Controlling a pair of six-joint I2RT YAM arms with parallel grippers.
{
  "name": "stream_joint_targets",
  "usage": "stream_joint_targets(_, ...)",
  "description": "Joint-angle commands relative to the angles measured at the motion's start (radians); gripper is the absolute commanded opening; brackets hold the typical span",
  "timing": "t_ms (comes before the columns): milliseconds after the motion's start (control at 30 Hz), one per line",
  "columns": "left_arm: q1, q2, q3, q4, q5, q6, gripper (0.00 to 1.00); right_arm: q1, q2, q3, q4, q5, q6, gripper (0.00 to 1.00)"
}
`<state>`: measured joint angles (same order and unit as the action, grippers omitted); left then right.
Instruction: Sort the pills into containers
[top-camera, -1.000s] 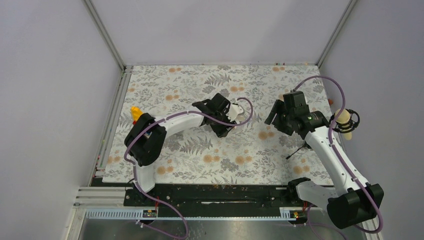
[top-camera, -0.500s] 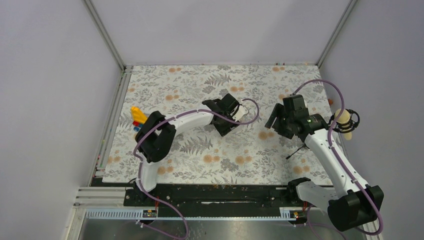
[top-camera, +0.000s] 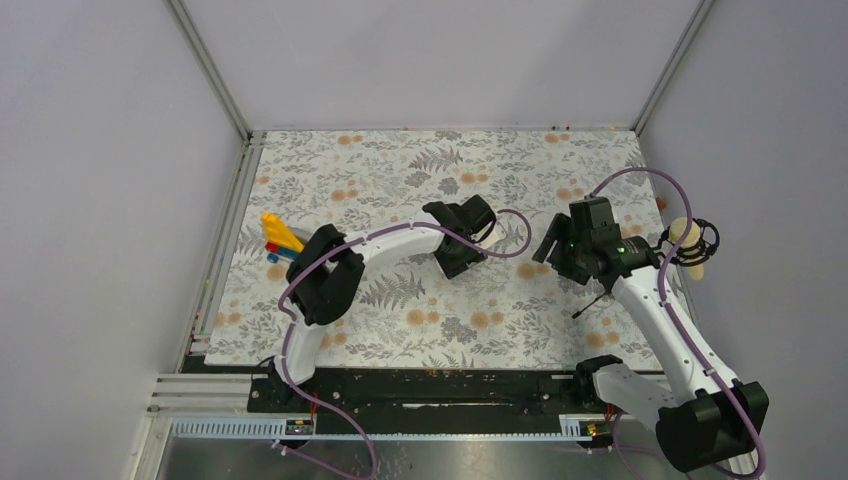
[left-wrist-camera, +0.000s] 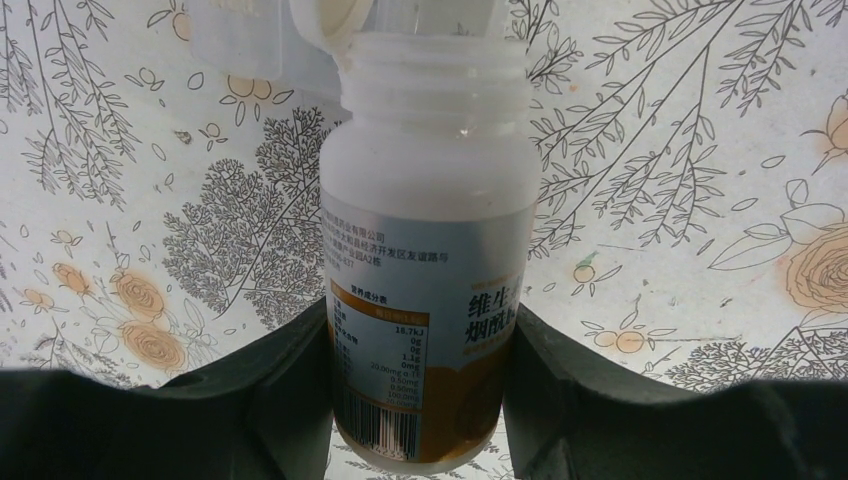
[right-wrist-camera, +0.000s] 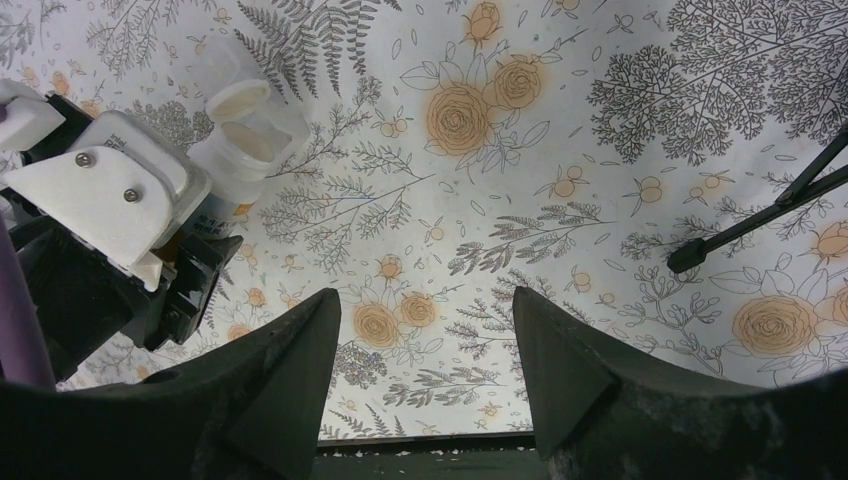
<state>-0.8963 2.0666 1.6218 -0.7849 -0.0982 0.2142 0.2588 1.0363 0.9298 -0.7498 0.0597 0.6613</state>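
My left gripper (top-camera: 470, 228) (left-wrist-camera: 418, 335) is shut on the lower body of a white pill bottle (left-wrist-camera: 425, 230) with a pale and orange label. Its white flip cap (left-wrist-camera: 335, 25) hangs open and the mouth points away from the wrist. The bottle also shows in the right wrist view (right-wrist-camera: 245, 150). A clear plastic cup (left-wrist-camera: 250, 45) sits just beyond the bottle's mouth. My right gripper (top-camera: 548, 242) (right-wrist-camera: 425, 310) is open and empty over the floral mat, to the right of the bottle. I cannot make out any pills.
Yellow, red and blue toy blocks (top-camera: 278, 237) lie at the mat's left edge. A thin black rod (top-camera: 595, 300) (right-wrist-camera: 760, 220) lies on the mat under the right arm. A cream object in a black ring (top-camera: 690, 245) sits by the right wall.
My left gripper has turned with the bottle, staying in about the same place. The right gripper has shifted slightly toward the near edge.
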Motion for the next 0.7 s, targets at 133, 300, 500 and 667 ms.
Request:
stream_joint_targets(133,-0.026,0.024,0.077,-0.064,-0.086,0.021,0.00,-0.013,-0.025,-0.016,0.019,-0.002,0.007,0.72)
stream_joint_targets(300,-0.039,0.034,0.088,-0.079,-0.092,0.047,0.00,-0.015,-0.038,-0.026,0.018,-0.002,0.006,0.72)
stream_joint_targets(500,-0.049,0.071,0.148,-0.107,-0.144,0.055,0.00,-0.018,-0.056,-0.031,0.018,-0.022,0.006,0.72)
stream_joint_targets(667,-0.054,0.089,0.164,-0.128,-0.181,0.053,0.00,-0.020,-0.062,-0.033,0.014,-0.025,0.004,0.72)
